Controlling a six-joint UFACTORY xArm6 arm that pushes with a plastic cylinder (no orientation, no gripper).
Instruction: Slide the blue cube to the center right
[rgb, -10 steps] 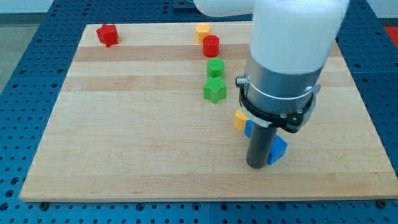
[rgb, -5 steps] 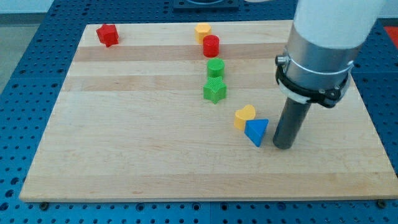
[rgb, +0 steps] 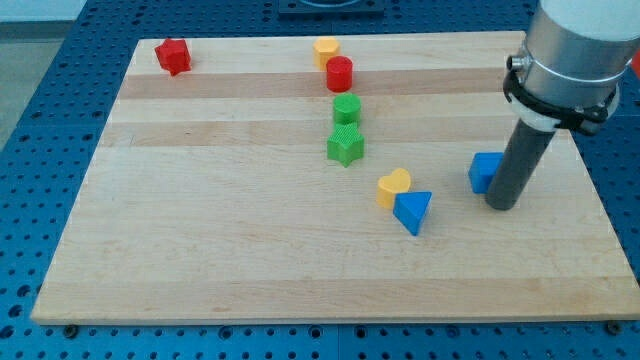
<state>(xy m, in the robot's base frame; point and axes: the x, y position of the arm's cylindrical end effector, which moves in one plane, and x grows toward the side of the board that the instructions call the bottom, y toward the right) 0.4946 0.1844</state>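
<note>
Status: my tip (rgb: 502, 205) is down on the wooden board (rgb: 200, 250), touching the near side of the blue cube (rgb: 485, 171), or as good as touching; the rod hides that face, so I can't confirm contact. No gripper on this rig, just the rod, so nothing to open or close.

Using the blue cube as the landmark:
- It sits in the board's right part, roughly mid-height, a bit short of the right edge.
- Blue triangular block (rgb: 413, 211): down and to the view's left of the cube, near but apart.
- Yellow heart-shaped block (rgb: 393, 187): further left, touching the blue triangular block's upper left corner.
- Green star-shaped block (rgb: 345, 146) and green cylinder (rgb: 346, 109): well to the left, slightly above.
- Red cylinder (rgb: 339, 74) and yellow block (rgb: 326, 50) (shape not clear at this size): up and left, near the board's top edge.
- Red block (rgb: 172, 56): far off at the top left corner.

Progress, my read: mostly done. The cube already looks about centre right. If tighter placement is wanted, a short nudge towards the right edge is left, and for that the tip is on the wrong side; it would need to go around to the cube's left first. Otherwise I'd call it complete.
</note>
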